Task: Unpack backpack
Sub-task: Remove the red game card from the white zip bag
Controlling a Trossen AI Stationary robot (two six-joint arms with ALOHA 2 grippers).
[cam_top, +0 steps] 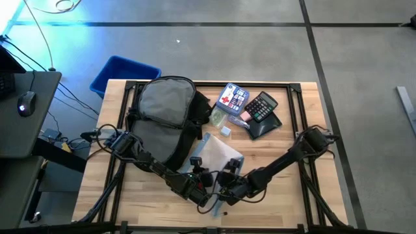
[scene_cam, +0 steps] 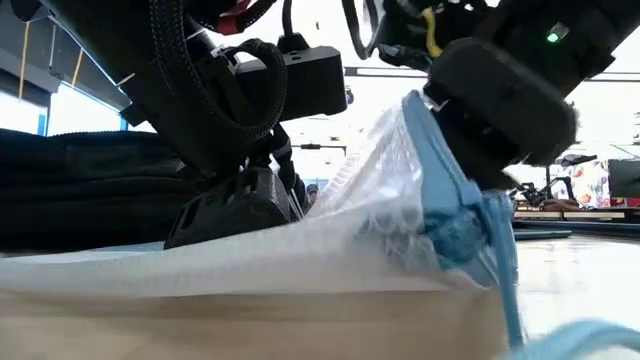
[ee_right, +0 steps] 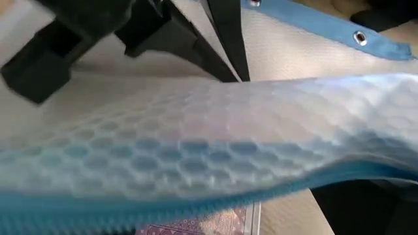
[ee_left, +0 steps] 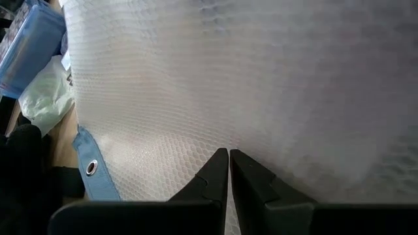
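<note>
Left gripper [ee_left: 228, 171], fingers together, presses the clear pouch [ee_left: 261, 85]; no legible writing.

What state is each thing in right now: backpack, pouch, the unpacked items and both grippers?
Backpack: lying flat on the table, grey lining showing.
Pouch: out of the backpack, one edge lifted off the table.
Calculator: lying on the table, keys up.
Blue box: lying flat beside the calculator.
Left gripper: shut, fingertips on the pouch.
Right gripper: at the pouch's lifted edge, fingers spread wide.
</note>
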